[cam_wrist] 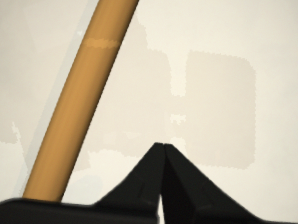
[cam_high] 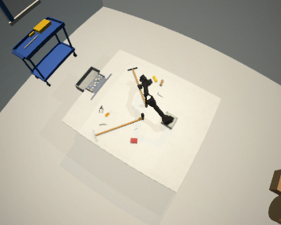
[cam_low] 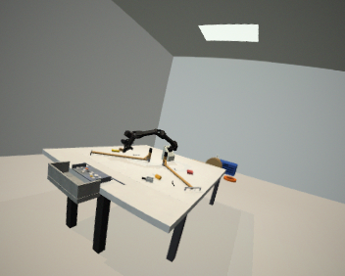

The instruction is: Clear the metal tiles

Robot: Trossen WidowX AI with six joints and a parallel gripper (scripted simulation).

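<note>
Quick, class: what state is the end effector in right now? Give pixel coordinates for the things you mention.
End effector (cam_high: 142, 76) (cam_low: 125, 149) (cam_wrist: 161, 151): closed, fingertips together with nothing between them; the wooden handle (cam_high: 138, 87) (cam_low: 121, 156) (cam_wrist: 80, 100) lies beside it, not gripped.

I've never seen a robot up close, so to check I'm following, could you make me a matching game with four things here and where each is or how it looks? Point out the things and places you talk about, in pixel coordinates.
Things
1. Robot's fingers (cam_high: 143, 76) (cam_low: 126, 148)
2. Catch box (cam_high: 79, 88) (cam_low: 73, 187)
3. Cart (cam_high: 15, 52)
4. Small block near the table's middle (cam_high: 134, 140) (cam_low: 190, 172)

Places, colours or states
A. Red
B. Blue, standing on the floor away from the table
C. Closed together, with nothing between them
D. Grey, at the table's edge beside the plate with the tiles

Pairs: 1-C, 2-D, 3-B, 4-A
</note>
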